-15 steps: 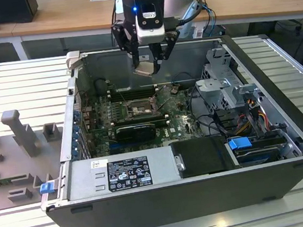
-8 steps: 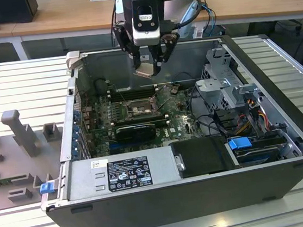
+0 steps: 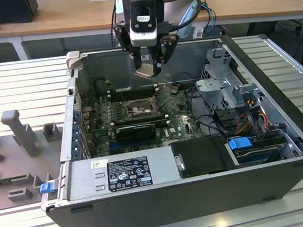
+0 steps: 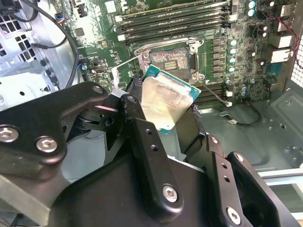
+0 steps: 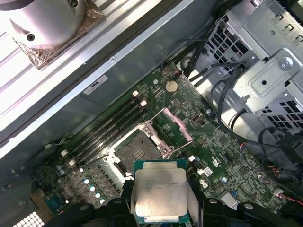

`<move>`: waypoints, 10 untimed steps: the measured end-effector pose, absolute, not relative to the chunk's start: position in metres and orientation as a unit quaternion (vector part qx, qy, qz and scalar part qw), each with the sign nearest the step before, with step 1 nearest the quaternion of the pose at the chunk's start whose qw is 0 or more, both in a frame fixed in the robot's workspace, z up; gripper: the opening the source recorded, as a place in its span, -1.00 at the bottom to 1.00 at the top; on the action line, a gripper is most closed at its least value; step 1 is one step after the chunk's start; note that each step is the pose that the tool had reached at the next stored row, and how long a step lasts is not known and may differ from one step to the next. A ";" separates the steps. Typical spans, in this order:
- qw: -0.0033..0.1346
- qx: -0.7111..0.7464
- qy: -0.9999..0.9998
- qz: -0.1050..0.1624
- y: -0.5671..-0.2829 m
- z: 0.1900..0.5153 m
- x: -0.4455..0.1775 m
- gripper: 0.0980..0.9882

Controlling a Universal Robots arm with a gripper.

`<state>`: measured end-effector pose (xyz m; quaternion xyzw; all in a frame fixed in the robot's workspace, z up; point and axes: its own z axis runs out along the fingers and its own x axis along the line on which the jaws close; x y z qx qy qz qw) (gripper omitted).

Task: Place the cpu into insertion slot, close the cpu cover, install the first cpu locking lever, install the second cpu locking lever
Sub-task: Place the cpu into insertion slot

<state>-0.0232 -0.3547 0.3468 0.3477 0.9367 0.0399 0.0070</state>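
Slatted metal bench (image 3: pixel 16 79) carries an open computer case (image 3: pixel 167 199); inside, toward its far wall, the gripper (image 3: pixel 147 69) is clamped on the cpu (image 5: pixel 158 191), held flat above the insertion slot (image 5: pixel 137 153), whose cpu cover (image 5: pixel 177 125) stands raised, apparently to let it in.

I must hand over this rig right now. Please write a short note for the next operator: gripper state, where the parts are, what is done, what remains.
Gripper: shut on the cpu, held in the air above the green circuit board.
Insertion slot: empty, contacts exposed.
Cpu cover: swung open beside the slot.
Done: the cpu is in the grip, near the slot.
Left: cpu not yet in the slot; cover not yet closed; both locking levers not yet latched.
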 end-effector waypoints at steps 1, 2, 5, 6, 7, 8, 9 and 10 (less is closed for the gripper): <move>0.007 0.350 0.936 0.040 -0.355 0.347 -0.023 -0.03; 0.007 0.353 0.935 0.040 -0.355 0.346 -0.023 -0.03; 0.008 0.360 0.932 0.040 -0.355 0.346 -0.023 -0.03; 0.008 0.362 0.931 0.040 -0.355 0.346 -0.023 -0.03; 0.008 0.364 0.930 0.040 -0.355 0.346 -0.023 -0.03; 0.008 0.366 0.930 0.040 -0.355 0.346 -0.023 -0.03; 0.008 0.368 0.929 0.040 -0.355 0.346 -0.023 -0.03; 0.008 0.370 0.928 0.040 -0.355 0.345 -0.023 -0.03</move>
